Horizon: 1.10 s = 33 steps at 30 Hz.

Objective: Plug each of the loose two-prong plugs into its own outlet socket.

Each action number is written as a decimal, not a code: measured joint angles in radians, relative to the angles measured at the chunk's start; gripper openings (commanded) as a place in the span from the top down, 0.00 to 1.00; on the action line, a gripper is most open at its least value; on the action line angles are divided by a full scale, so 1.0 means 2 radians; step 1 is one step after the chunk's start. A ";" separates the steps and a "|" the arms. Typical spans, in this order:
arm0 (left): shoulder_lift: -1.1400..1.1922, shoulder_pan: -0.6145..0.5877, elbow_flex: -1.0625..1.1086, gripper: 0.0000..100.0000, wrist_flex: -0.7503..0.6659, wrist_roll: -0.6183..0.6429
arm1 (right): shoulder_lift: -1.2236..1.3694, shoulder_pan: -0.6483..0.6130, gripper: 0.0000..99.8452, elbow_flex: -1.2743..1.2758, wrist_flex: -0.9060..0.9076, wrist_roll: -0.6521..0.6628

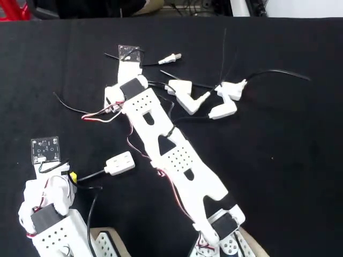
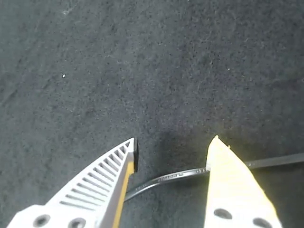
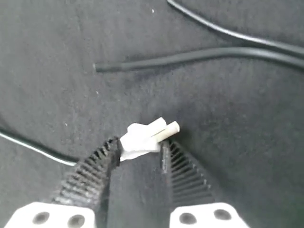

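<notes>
- Where the outlet socket (image 1: 120,162) lies flat on the black table (image 1: 300,160), it sits between the two arms and nearer the near edge. Its black lead (image 1: 91,174) trails toward the near left corner.
- A cluster of white connectors (image 1: 222,110) with thin black wires lies toward the far edge, around the table's middle. Whether any of them are joined cannot be told.
- The right arm (image 1: 171,150) stretches diagonally from the near edge up toward the far edge, left of the middle, with its tip close to the far edge.
- The left arm (image 1: 48,214) is folded at the near left corner, its tip pointing toward the far edge.
- The right gripper (image 3: 140,142) is clenched on a small white plug (image 3: 140,137). The plug body is pinched between the two fingertips, and both prongs stick out past them, low over the table.
- A thick cord end (image 3: 142,61) lies on the table beyond the held plug, apart from it.
- A second loose plug (image 1: 170,57) lies near the far edge, just beside the right arm's tip.
- The left gripper (image 2: 174,140) is released, its fingers spread wide over the table. A thin black cord (image 2: 161,179) runs across under the gap, passing beneath both fingers.
</notes>
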 measured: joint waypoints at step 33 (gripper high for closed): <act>0.000 0.000 0.000 0.75 0.000 0.000 | -0.737 -0.012 0.99 0.713 0.100 0.756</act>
